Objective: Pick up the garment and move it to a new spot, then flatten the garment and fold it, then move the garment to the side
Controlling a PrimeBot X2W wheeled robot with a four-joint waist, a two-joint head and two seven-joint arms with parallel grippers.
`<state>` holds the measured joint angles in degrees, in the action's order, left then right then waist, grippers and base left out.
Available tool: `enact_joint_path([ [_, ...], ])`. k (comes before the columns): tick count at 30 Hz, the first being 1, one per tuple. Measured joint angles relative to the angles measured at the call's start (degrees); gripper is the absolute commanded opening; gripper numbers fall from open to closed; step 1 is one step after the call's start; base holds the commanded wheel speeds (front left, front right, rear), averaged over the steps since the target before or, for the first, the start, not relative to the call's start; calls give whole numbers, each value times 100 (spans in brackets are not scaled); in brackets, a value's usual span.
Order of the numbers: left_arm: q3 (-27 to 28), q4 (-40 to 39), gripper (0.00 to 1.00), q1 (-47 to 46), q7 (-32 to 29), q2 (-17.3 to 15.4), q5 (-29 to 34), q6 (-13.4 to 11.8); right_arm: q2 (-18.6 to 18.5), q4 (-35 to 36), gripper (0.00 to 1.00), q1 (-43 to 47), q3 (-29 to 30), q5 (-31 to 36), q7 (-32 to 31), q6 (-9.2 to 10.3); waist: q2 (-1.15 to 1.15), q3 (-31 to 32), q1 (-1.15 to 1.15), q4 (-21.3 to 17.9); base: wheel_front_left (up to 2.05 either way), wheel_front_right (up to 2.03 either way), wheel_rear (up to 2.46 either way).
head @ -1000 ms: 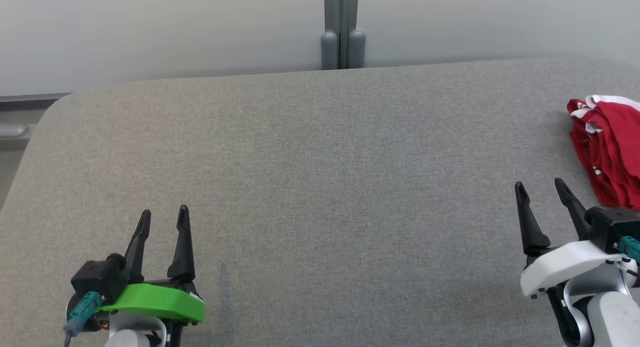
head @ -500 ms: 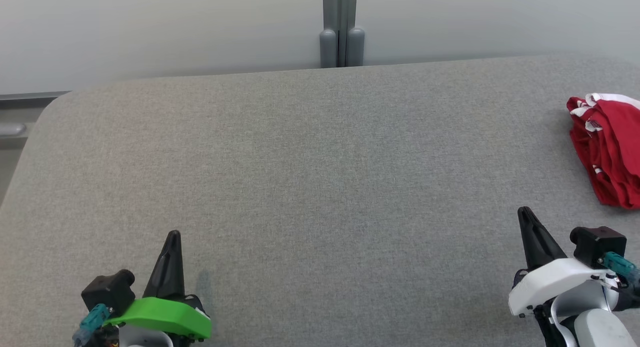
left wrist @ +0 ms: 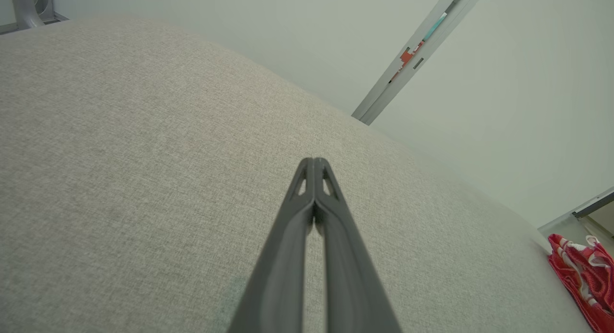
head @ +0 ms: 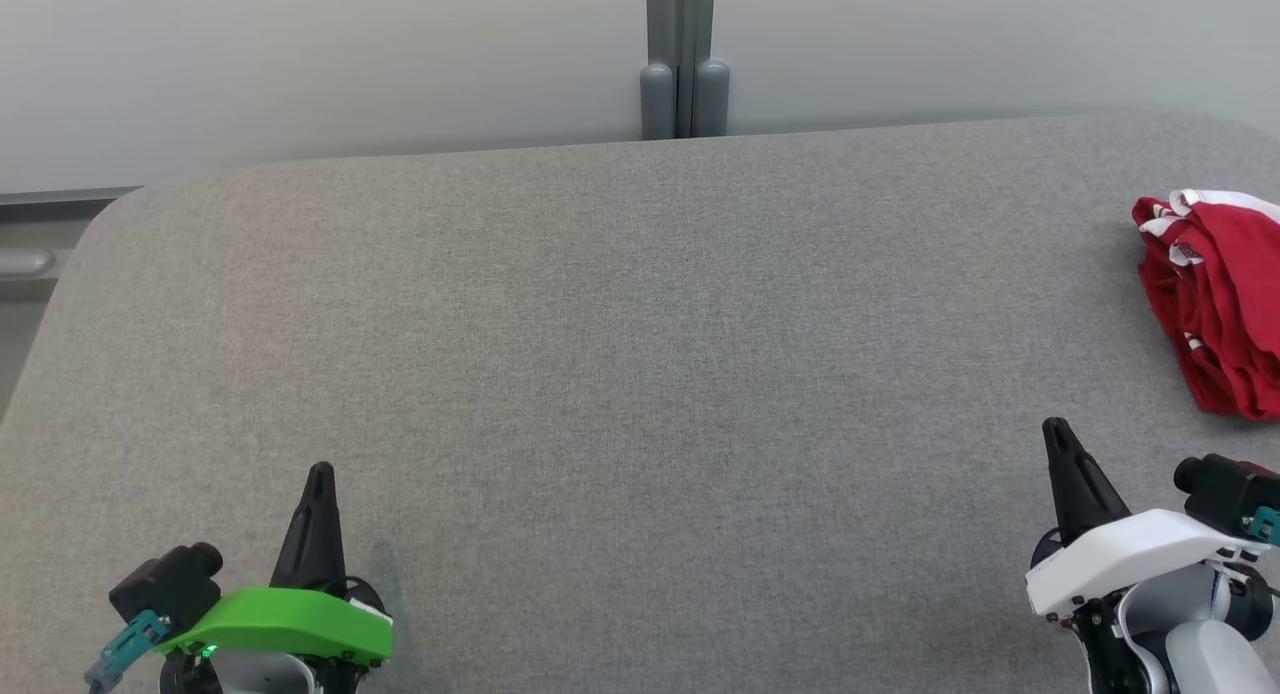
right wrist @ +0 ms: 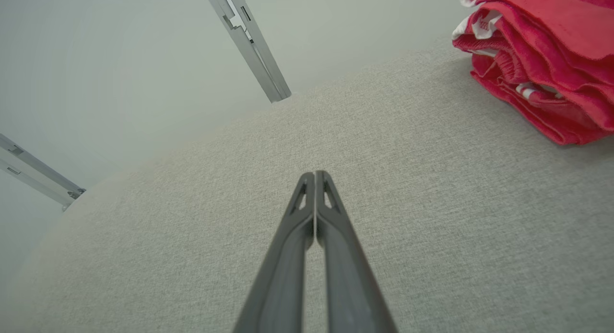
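Now I see both arms low at the near edge of the big grey soft table point(head: 640, 354). My left gripper point(head: 320, 474), the one with the green cover, sits at the lower left. Its two dark fingers are pressed tight together with nothing between them. My right gripper point(head: 1056, 434), the one with the white cover, sits at the lower right. Its fingers are pinched tight too, and they hold nothing. Both point away from me, toward the pale wall point(head: 300, 64) at the back. The red and white garment point(head: 1215, 304) lies in a folded stack on the table, far over at the right edge, partly cut off by the side of the head view. It is near my right gripper, a bit ahead of it and to its right, but not touching it. It is well apart from my left gripper. A grey post point(head: 683, 64) stands behind the table in the middle.
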<state>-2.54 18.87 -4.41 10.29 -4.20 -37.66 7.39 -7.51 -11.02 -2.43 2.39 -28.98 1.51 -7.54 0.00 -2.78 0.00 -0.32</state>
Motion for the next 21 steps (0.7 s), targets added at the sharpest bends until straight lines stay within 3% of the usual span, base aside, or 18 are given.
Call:
enact_joint_path([
  [21, 252, -131, 0, -7, -471, 34, -1553, 0, 136, -79, 0, -64, 105, -1778, -227, 0, 0, 50, 0, 6, 0, 0, 0],
])
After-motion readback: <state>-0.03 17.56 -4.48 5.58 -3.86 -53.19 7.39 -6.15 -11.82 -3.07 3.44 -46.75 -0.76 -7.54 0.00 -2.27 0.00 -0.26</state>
